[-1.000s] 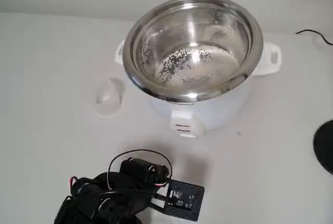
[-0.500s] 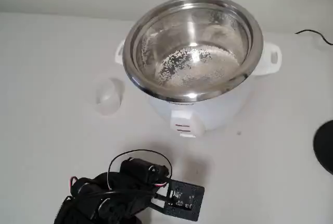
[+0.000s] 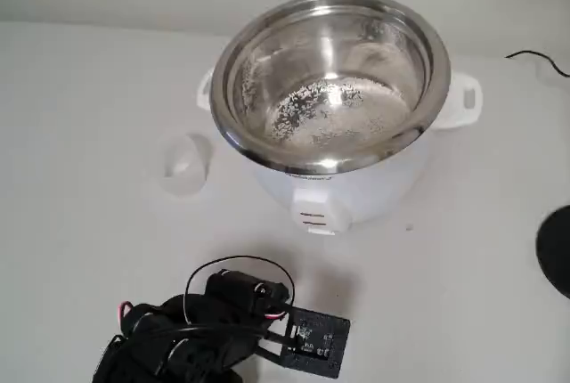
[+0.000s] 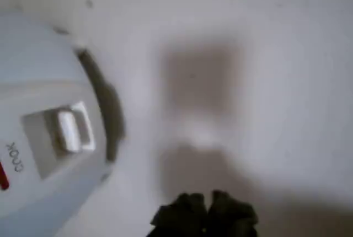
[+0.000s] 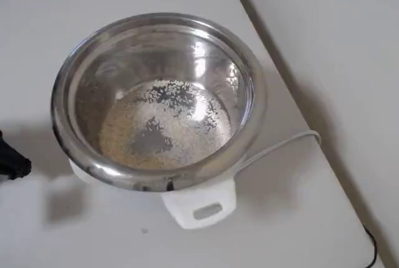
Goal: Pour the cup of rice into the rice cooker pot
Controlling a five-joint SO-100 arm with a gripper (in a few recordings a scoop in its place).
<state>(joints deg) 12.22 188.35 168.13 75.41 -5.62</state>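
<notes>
The rice cooker pot [image 3: 329, 80] sits in the upper middle of the overhead view, a shiny steel bowl with a wide rim set in its white body, one side handle poking out to the right and the front switch facing the lower edge of the frame. The rice [image 3: 334, 116] lies spread over the bottom of the bowl as a pale, patchy layer; in the fixed view the same grains [image 5: 165, 124] cover the floor of the pot [image 5: 156, 28], with a white cord trailing off to the right. The cup [image 3: 185, 163] stands on the white table [image 3: 80, 134] to the left of the cooker, near it but apart, and it looks empty. The black arm is folded low at the bottom left of the overhead view, well apart from the cup. In the wrist view the pincer [image 4: 204, 215] shows as a dark shape at the bottom edge with its two tips pressed together, holding nothing, and the cooker's switch fills the left side.
</notes>
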